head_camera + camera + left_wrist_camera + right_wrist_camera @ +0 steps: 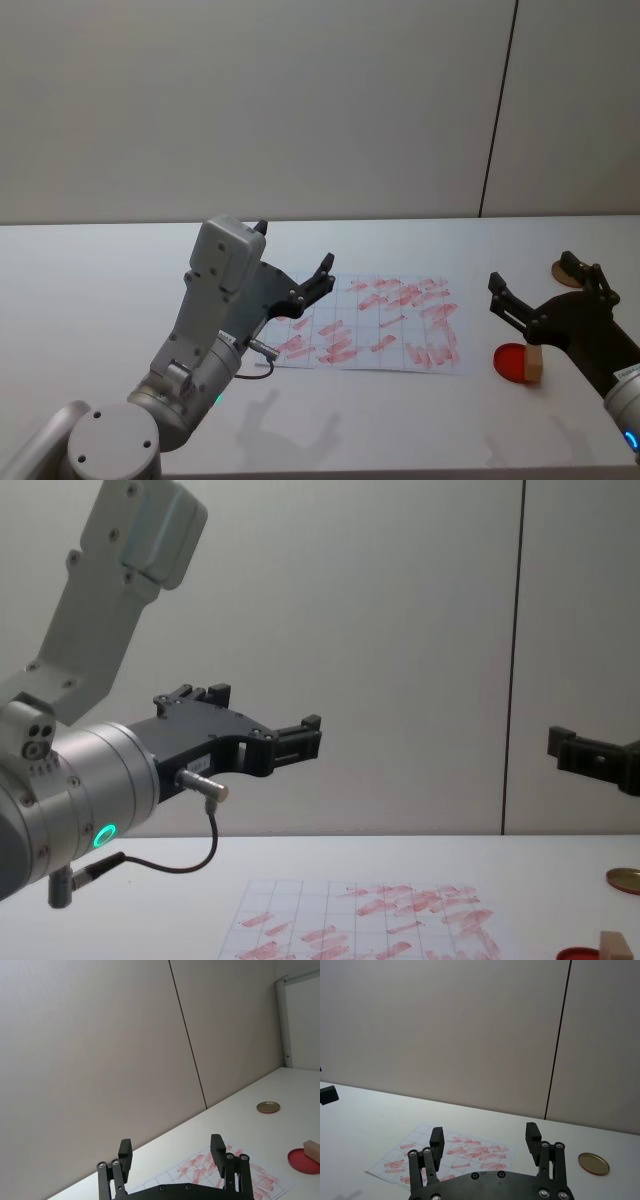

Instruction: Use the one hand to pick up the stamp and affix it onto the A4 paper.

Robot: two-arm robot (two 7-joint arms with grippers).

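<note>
- Zero steps of the present stamping were judged complete. The stamp sat on the table at the right edge of the red ink pad, touching it, with nothing gripping it.
- Right gripper: held high above the table, near the stamp and over the pad area in the head view. Its jaws were spread wide and empty. Being closest to the stamp, it was judged the working hand.
- Left gripper: raised above the left part of the sheet, jaws likewise apart and holding nothing. It was judged idle.
- A4 paper: lay flat on the table between the two arms and bore many red oblong marks across its grid. Which stamping each mark came from could not be told.
- Gold lid: lay on the table beyond the pad, well apart from the stamp.
- Outstanding, in my judgement: lower the right gripper onto the stamp, close on it, lift, carry it left over the paper, and press down.
</note>
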